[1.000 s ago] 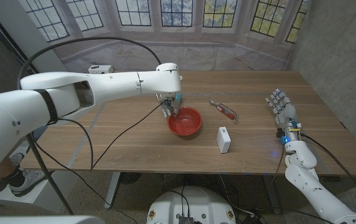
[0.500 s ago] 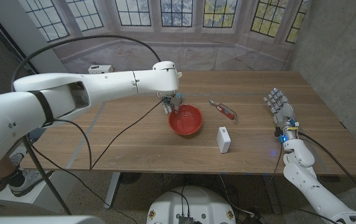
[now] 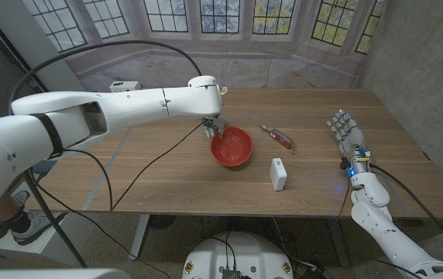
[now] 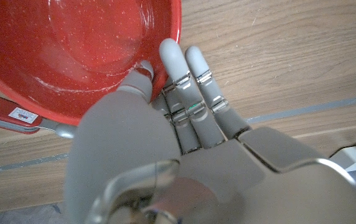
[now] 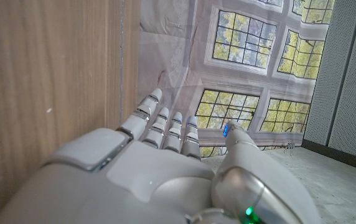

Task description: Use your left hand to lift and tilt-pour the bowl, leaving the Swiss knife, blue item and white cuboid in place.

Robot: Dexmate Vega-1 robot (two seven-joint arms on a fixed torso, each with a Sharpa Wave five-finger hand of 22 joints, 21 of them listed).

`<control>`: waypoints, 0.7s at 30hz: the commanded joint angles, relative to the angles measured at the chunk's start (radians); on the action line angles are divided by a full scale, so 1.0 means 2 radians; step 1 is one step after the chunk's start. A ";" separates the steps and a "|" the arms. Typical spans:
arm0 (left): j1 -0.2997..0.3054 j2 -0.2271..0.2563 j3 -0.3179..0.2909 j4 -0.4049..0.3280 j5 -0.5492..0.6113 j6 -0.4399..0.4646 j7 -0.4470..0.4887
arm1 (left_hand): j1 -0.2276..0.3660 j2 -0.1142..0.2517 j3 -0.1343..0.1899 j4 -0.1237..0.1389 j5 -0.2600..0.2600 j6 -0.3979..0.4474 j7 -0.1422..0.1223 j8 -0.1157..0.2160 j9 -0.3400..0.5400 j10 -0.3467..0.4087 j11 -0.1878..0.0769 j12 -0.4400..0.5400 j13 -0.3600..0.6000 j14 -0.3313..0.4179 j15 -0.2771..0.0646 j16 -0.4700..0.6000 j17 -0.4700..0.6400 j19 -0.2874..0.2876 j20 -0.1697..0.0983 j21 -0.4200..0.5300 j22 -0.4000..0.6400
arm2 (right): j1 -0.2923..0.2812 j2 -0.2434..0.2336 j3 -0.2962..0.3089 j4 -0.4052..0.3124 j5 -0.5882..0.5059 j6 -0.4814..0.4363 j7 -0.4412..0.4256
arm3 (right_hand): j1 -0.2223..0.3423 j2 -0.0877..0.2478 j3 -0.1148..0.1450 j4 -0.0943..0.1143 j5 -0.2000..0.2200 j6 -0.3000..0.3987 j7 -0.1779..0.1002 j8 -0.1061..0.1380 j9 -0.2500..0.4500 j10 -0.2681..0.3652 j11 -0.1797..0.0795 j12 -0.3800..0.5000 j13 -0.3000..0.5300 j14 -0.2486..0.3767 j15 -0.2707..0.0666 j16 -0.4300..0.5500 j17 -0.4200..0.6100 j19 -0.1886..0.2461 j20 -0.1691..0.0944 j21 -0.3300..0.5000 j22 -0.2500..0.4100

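The left hand [image 3: 213, 126] grips the far-left rim of the red bowl [image 3: 232, 147], thumb inside the wall and fingers [image 4: 193, 87] outside and under it, as the left wrist view shows. The bowl sits near the table's middle, apparently tilted up toward the hand. It lies just right of that hand, so a pour would likely tip away, toward the Swiss knife [image 3: 279, 137] and white cuboid [image 3: 279, 173]. The right hand [image 3: 347, 132] stands open, well apart.

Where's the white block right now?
In the head view the white block stands on the table, right of the red bowl and nearer the robot than the pocket knife.
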 commanded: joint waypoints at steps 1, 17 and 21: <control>-0.006 0.006 0.005 -0.016 0.019 -0.005 0.000 | 0.005 0.002 -0.004 0.001 -0.002 0.013 0.006 -0.001 0.002 0.022 -0.019 -0.001 0.003 0.000 -0.002 0.003 0.000 -0.001 0.000 0.006 0.000 | 0.002 0.003 -0.002 0.004 0.000 -0.001 0.001 | -0.001 0.002 0.002 -0.002 -0.001 0.004 -0.001 0.001 0.003 0.005 0.001 0.002 0.001 0.006 -0.014 0.003 0.001 0.005 -0.017 0.002 0.000; -0.018 0.012 0.021 -0.042 0.052 -0.009 0.005 | 0.005 0.002 -0.007 0.002 -0.002 0.013 0.004 -0.006 0.004 0.025 -0.021 -0.004 0.011 0.001 -0.002 0.003 0.000 -0.006 -0.002 0.016 -0.005 | 0.010 0.007 -0.003 0.016 0.002 0.001 0.007 | -0.001 0.002 0.002 -0.002 -0.001 0.004 -0.001 0.001 0.003 0.004 0.001 0.002 0.001 0.006 -0.014 0.003 0.001 0.005 -0.017 0.002 0.000; -0.021 0.012 0.025 -0.044 0.059 -0.011 0.003 | 0.005 0.002 -0.007 0.002 -0.002 0.015 0.005 -0.006 0.005 0.025 -0.021 -0.004 0.013 0.001 -0.002 0.003 0.000 -0.006 -0.002 0.018 -0.006 | 0.011 0.008 -0.002 0.020 0.003 0.002 0.009 | -0.001 0.002 0.002 -0.002 -0.001 0.004 -0.001 0.001 0.003 0.005 0.001 0.002 0.001 0.006 -0.015 0.003 0.001 0.005 -0.017 0.002 0.000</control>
